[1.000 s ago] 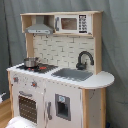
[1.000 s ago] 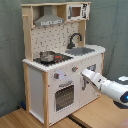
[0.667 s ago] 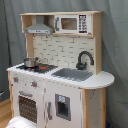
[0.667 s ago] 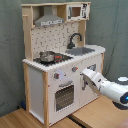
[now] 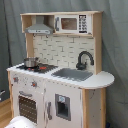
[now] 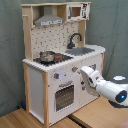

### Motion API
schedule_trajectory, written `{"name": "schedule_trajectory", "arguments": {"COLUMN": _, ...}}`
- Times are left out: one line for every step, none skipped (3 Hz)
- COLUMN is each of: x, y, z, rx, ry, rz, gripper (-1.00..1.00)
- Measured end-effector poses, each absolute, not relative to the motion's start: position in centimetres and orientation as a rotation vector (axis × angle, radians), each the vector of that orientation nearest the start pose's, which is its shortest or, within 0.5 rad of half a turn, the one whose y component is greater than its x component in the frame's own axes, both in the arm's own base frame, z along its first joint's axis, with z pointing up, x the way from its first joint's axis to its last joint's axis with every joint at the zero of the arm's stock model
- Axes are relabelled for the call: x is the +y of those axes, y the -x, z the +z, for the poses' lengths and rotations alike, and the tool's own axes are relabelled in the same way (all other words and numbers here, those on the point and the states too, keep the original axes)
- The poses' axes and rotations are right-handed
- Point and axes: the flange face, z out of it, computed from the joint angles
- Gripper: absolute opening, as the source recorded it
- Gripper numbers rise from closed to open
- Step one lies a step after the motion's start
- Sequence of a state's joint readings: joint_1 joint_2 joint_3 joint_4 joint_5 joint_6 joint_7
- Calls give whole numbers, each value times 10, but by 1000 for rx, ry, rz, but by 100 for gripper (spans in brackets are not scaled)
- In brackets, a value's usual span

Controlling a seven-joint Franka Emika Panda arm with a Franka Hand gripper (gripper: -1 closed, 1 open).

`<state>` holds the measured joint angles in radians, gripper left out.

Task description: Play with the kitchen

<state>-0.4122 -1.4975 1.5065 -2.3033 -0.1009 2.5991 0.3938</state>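
Kitchen (image 6: 55, 75) stands on the wood tabletop (image 6: 30, 119) against a grey curtain (image 6: 10, 50). Second exterior view, left to right: small pot (image 6: 46, 56) on the hob, oven door (image 6: 64, 96) shut, black faucet (image 6: 75, 39) over the grey sink (image 6: 82, 50). Arm (image 6: 102, 86) reaches in from the second exterior view's right, its end near the knobs (image 6: 74, 69). The fingers stand open.

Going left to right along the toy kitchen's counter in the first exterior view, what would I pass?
Small pot on the stove → grey sink → black faucet behind the sink's right end → rounded bare end of the counter.
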Motion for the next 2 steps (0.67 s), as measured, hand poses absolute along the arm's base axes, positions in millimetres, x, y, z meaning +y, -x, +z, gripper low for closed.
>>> {"name": "schedule_trajectory", "arguments": {"x": 514, "y": -191, "z": 369, "rx": 852, "ry": -1569, "rz": 1476, "gripper": 100}}
{"name": "schedule_trajectory", "arguments": {"x": 524, "y": -205, "z": 367, "rx": 811, "ry": -1621, "rz": 1553, "gripper": 100}}
